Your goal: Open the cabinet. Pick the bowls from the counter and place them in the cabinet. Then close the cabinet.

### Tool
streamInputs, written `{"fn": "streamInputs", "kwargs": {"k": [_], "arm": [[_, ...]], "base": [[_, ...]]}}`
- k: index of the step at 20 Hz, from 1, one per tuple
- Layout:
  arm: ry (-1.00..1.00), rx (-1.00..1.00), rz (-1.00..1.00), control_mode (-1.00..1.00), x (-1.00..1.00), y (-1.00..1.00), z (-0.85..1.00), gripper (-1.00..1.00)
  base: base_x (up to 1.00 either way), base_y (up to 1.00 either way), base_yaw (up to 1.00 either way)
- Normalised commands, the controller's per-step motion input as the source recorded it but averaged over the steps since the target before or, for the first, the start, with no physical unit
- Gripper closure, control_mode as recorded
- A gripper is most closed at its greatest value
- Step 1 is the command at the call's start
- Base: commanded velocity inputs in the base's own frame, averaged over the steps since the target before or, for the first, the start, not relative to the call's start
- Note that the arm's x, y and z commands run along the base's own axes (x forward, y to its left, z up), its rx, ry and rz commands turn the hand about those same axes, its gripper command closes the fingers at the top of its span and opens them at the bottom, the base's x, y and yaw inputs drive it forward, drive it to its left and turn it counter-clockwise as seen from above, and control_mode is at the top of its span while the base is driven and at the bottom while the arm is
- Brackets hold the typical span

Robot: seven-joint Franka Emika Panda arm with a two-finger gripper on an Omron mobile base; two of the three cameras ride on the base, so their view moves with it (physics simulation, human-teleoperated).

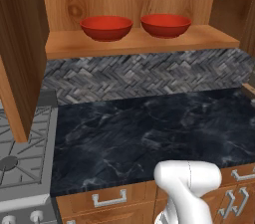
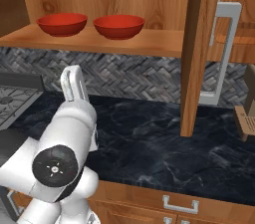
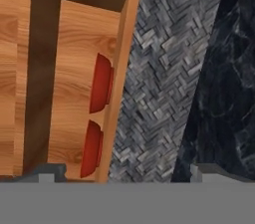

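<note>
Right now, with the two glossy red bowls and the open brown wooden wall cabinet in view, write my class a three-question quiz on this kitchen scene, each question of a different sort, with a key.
1. True or false: both glossy red bowls, one and the other, sit on the dark marbled stone counter.
2. Multiple choice: the brown wooden wall cabinet has its doors A) shut, B) open, C) removed.
3. Fill in: behind the counter, the wall is covered with grey ____-pattern tile.

Key: 1 false, they stand side by side on the cabinet's wooden shelf; 2 B; 3 herringbone.
</note>
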Motion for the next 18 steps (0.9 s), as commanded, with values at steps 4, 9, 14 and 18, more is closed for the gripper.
{"fn": "streamInputs", "kwargs": {"k": [4, 9, 14, 18], "arm": [[-0.13, 0.0, 0.0, -1.0, -0.04, -0.11, -0.28, -1.0], [-0.14, 0.02, 0.0, -1.0, -0.14, -0.27, -0.09, -1.0], [-0.11, 0.06, 0.0, -1.0, -0.37, -0.35, -0.05, -1.0], [-0.01, 0.12, 0.0, -1.0, -0.53, -0.31, 0.0, -1.0]], "base": [[0.0, 0.0, 0.0], [0.0, 0.0, 0.0], [0.0, 0.0, 0.0], [0.0, 0.0, 0.0]]}}
